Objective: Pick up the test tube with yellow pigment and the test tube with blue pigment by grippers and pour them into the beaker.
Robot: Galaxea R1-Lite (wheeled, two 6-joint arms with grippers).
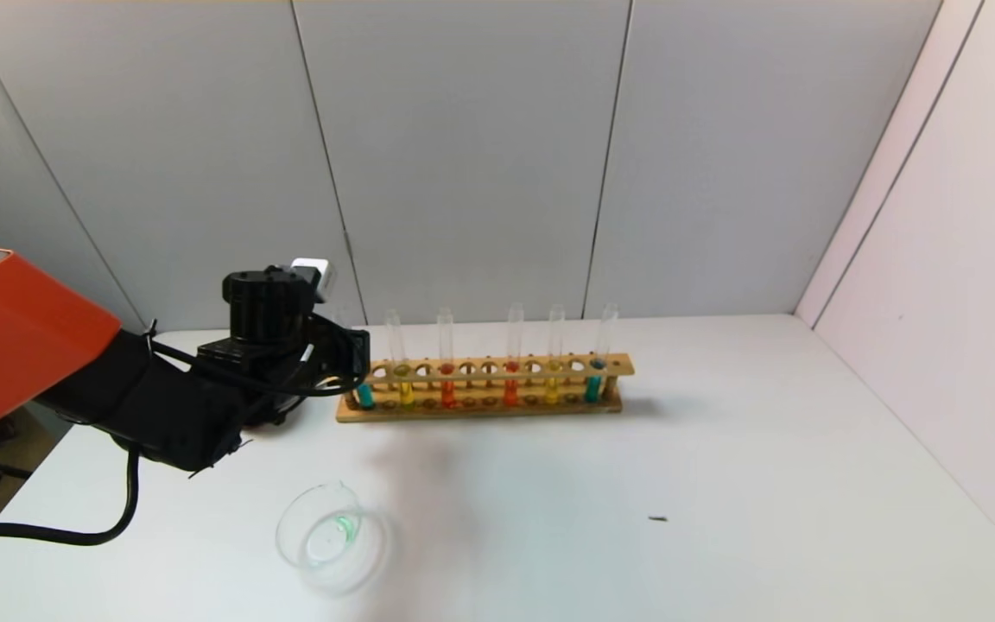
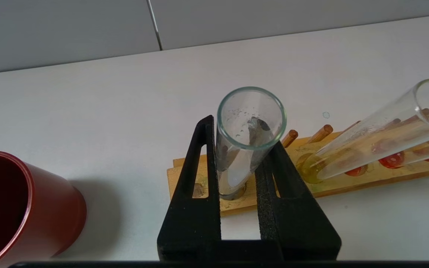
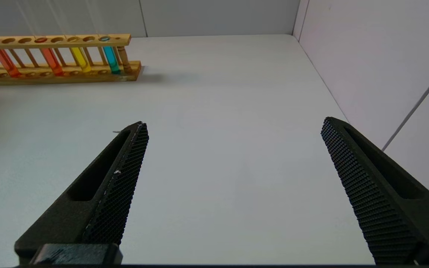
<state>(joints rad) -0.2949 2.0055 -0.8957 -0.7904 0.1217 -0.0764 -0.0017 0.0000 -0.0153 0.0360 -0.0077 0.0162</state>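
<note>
Grey wall panels are seen behind a white counter (image 1: 722, 484). On it, in the head view, a wooden rack (image 1: 484, 387) is set, with tubes of blue, yellow and red in it. The left pincer (image 1: 351, 363) is seen at the rack's left end, by the blue tube (image 1: 365, 395); a yellow tube (image 1: 406, 393) stands just beside that one. The beaker (image 1: 331, 537) is placed nearer, well apart from the rack, with a little green in its bottom.

From the left wrist, the left pincer (image 2: 238, 175) is seen clamped on the blue tube (image 2: 246, 130), whose foot sits in the rack (image 2: 367, 182). A red cup (image 2: 24, 208) stands near.

From the right wrist, the right pincer (image 3: 233, 186) is held wide apart over bare counter, far from the rack (image 3: 58, 70).

It seems that the tube is being set back or picked up; which one cannot be told. Next, a slow, straight lift or letting go would be needed.
</note>
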